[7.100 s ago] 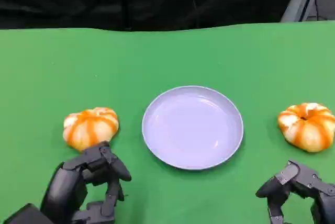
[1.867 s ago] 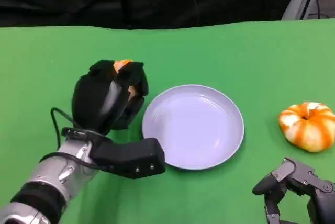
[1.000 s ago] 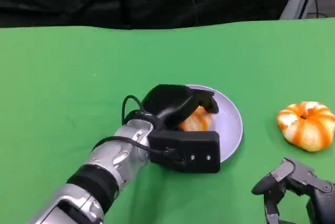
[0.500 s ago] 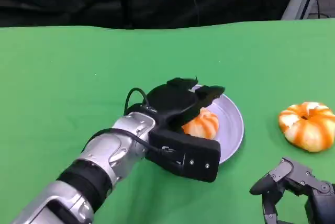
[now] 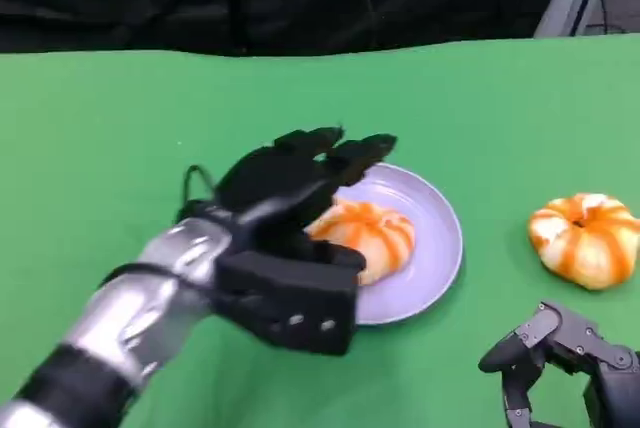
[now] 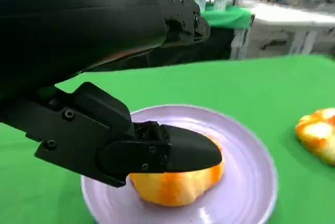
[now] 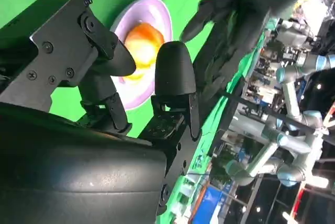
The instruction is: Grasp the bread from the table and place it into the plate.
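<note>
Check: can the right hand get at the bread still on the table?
Probably yes. That bread sits on bare green table just beyond the right hand, with nothing between them. The left hand is over the plate, out of the way.

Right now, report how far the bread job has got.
Done: one bread lies on the plate. In hand: nothing; the left hand hovers over it with fingers spread. Left: the second bread sits on the table beside the plate, near the idle right hand.
</note>
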